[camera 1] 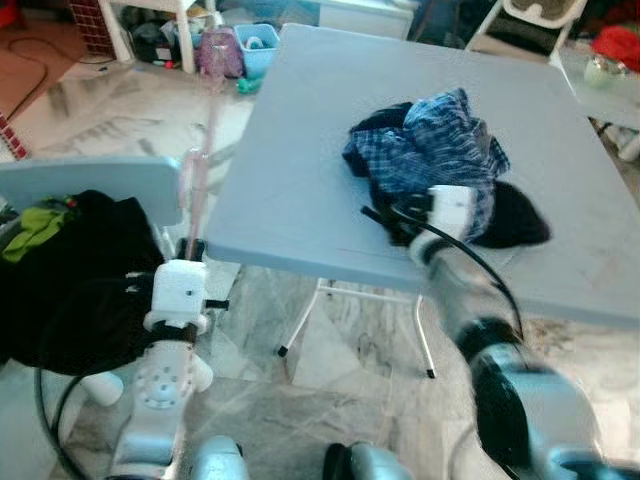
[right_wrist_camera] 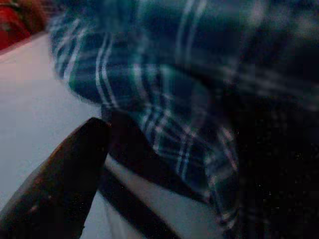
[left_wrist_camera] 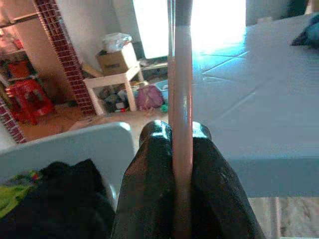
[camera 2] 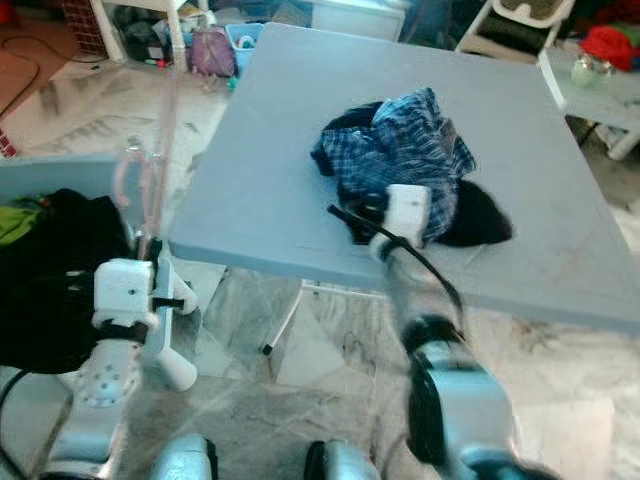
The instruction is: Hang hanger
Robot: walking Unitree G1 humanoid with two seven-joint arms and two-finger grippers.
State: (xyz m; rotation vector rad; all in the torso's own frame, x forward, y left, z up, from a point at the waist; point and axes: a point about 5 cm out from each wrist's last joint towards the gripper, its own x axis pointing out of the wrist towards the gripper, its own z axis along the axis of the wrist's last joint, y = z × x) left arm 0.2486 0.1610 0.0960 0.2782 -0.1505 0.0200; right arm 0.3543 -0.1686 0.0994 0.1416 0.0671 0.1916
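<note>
A thin pink hanger (camera 1: 205,130) stands upright just off the left edge of the grey table (camera 1: 300,150). My left gripper (left_wrist_camera: 181,132) is shut on its lower rod, above table height (camera 1: 190,250). On the table lies a crumpled blue plaid shirt (camera 1: 435,140) over a black garment (camera 1: 515,225). My right gripper (camera 1: 452,208) reaches into the near side of that pile. In the right wrist view one black finger (right_wrist_camera: 65,169) shows beside the plaid cloth (right_wrist_camera: 164,99), spread away from centre, while the other is hidden by fabric.
A grey chair back (camera 1: 90,180) stands at my left, with black clothes (camera 1: 80,280) and a green item (camera 1: 35,230) heaped on it. White folding legs (camera 1: 310,320) show under the table. Bags and a blue bin (camera 1: 255,45) sit on the floor beyond.
</note>
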